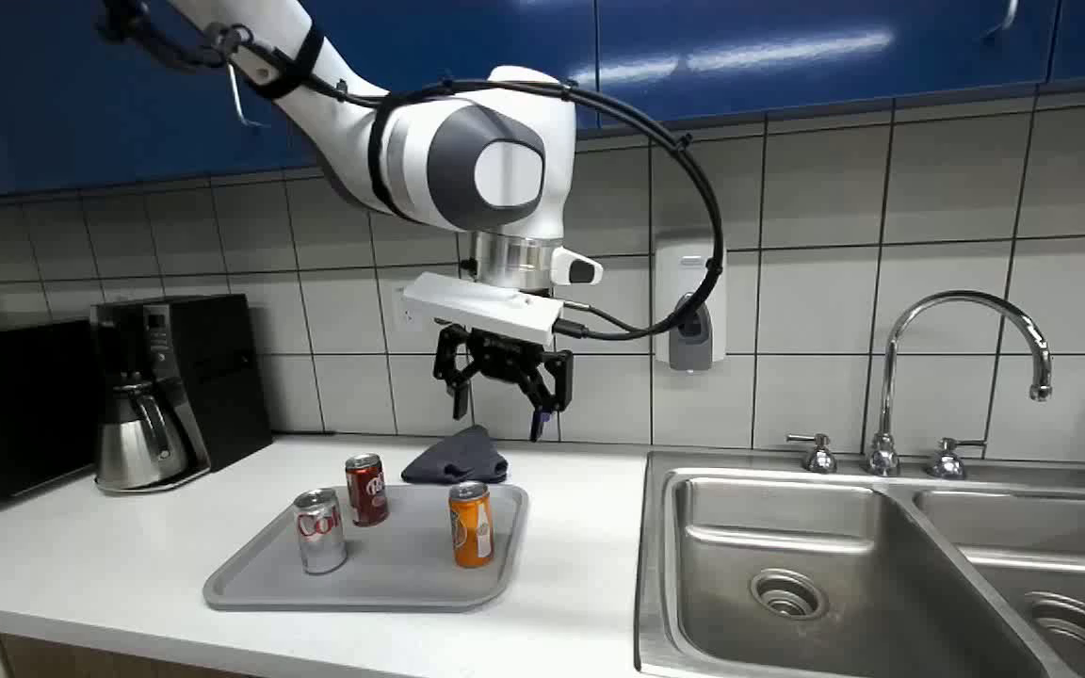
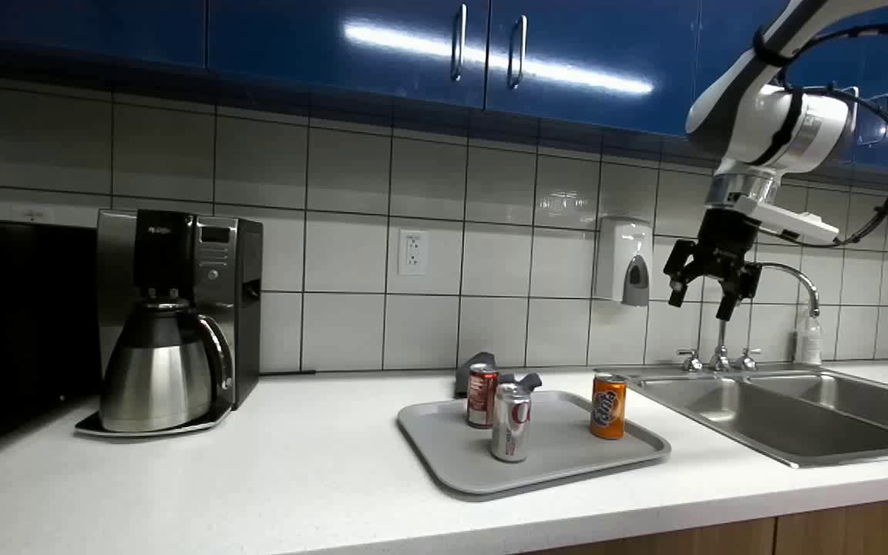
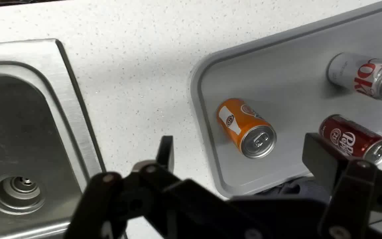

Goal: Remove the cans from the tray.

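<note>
Three upright cans stand on the grey tray on the counter. The orange Fanta can is at the tray's sink side. The silver Diet Coke can is near the front, away from the sink. The dark red Dr Pepper can stands behind it. My gripper is open and empty, well above the counter. In the wrist view, one finger partly covers the Dr Pepper can.
A dark grey cloth lies behind the tray against its back edge. The steel sink with a tall faucet is beside the tray. A coffee maker stands at the opposite side. A soap dispenser hangs on the tiled wall.
</note>
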Controlling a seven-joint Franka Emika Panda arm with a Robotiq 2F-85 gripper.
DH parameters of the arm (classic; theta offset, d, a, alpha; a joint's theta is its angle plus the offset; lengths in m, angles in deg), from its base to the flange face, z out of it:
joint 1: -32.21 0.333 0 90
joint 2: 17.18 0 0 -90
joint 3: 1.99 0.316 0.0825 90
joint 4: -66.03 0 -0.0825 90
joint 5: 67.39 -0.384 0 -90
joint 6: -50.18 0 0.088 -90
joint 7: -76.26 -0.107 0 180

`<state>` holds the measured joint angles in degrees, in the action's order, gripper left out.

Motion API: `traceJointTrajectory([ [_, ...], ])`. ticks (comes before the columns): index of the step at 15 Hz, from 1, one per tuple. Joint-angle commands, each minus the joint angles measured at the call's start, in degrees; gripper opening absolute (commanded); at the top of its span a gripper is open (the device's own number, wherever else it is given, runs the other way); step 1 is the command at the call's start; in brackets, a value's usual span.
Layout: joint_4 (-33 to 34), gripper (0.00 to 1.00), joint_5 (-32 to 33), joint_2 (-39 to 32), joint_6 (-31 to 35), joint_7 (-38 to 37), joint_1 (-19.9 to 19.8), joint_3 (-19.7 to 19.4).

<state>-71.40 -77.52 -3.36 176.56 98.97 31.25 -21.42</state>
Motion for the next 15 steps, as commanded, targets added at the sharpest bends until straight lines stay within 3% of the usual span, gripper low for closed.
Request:
traceJointTrajectory([
  [1, 0.09, 1.0, -0.62, -0.19, -0.21, 0.43, -2.2, 2.14],
  [7, -0.12, 1.0, -0.15, -1.13, 1.4, -0.05, -2.19, 2.88],
  [15, 1.47, 1.0, -1.15, -8.08, 4.99, 0.02, -1.4, 6.67],
])
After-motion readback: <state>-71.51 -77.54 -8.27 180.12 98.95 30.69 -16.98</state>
